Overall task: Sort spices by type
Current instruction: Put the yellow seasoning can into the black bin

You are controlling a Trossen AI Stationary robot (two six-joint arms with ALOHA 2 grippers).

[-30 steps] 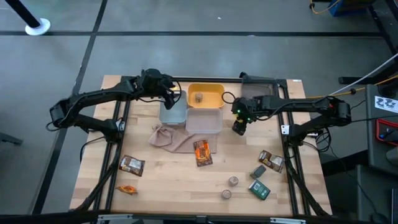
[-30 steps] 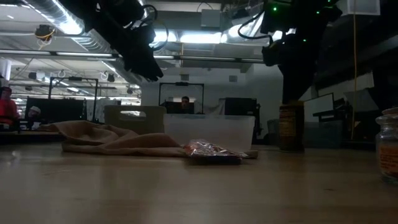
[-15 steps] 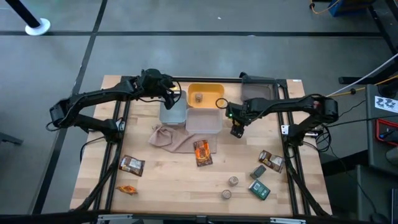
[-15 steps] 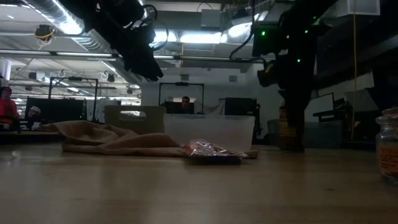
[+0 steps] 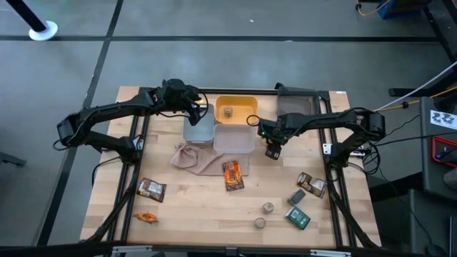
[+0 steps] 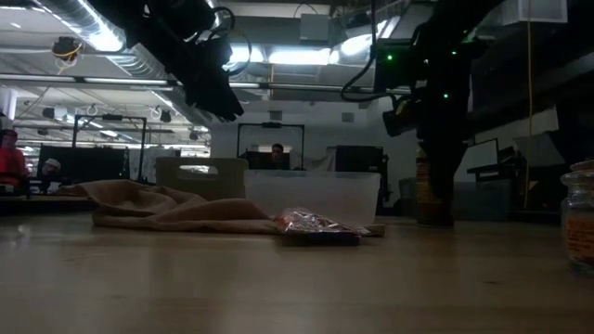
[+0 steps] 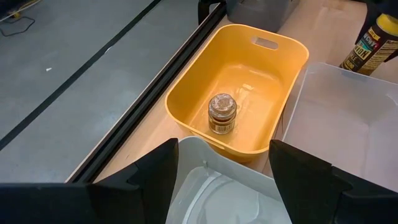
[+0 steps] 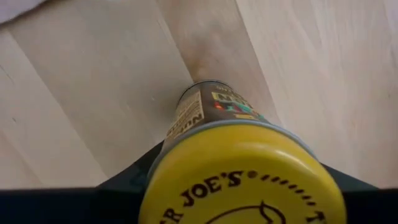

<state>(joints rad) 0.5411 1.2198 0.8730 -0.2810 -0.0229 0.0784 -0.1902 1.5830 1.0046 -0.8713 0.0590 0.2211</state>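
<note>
The yellow-capped bottle (image 8: 205,115) stands upright on the wood just right of the clear tray (image 5: 233,138). My right gripper (image 5: 271,148) is down over it from above, shut on it. My left gripper (image 5: 196,112) hovers open above the grey tray (image 7: 217,196), touching nothing. One tan jar (image 7: 222,114) stands in the yellow tray (image 5: 246,107). An orange packet (image 5: 232,175) lies by the beige cloth (image 5: 198,160). Brown packets (image 5: 151,189) (image 5: 311,183), another orange packet (image 5: 145,217), two jars (image 5: 268,207) (image 5: 259,223), a grey box (image 5: 297,195) and a green box (image 5: 298,217) lie along the near half. My right gripper holds the bottle by its body, below the yellow cap (image 8: 242,177), one finger (image 8: 127,183) on each side. The fingers come from above, pointing down. The bottle stays upright with its base (image 6: 432,221) on the table.
The three trays sit together at the far middle of the table, with black frame rails along the far edge and both sides. Bare wood shows between the cloth and the near packets. People sit at desks in the room beyond.
My right gripper has moved a little toward the table's left and come down around the bottle, whose label is now partly behind a finger in the low view. The bottle has stayed where it stood.
</note>
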